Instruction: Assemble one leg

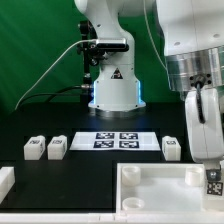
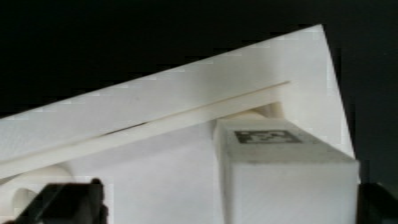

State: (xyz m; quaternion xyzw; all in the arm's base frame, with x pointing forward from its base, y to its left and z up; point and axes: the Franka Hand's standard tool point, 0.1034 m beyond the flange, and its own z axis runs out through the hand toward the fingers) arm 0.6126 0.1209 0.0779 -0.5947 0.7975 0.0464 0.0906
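Observation:
One leg (image 1: pixel 213 182), a small white block with a black-and-white marker, stands at the exterior view's right corner of the big white tray-like piece (image 1: pixel 150 172). My gripper (image 1: pixel 207 160) hangs right over it. In the wrist view the leg (image 2: pixel 285 175) sits in the tray's (image 2: pixel 160 120) corner between my fingers. My gripper (image 2: pixel 231 197) is open: one finger (image 2: pixel 75 203) stands well apart from the leg and the other lies close beside it at the frame edge. Three more legs lie loose on the table (image 1: pixel 34 148), (image 1: pixel 57 148), (image 1: pixel 171 149).
The marker board (image 1: pixel 115 140) lies behind the tray, in front of the robot base (image 1: pixel 112 85). Another white part (image 1: pixel 5 180) shows at the exterior view's left edge. Cables run along the back of the black table.

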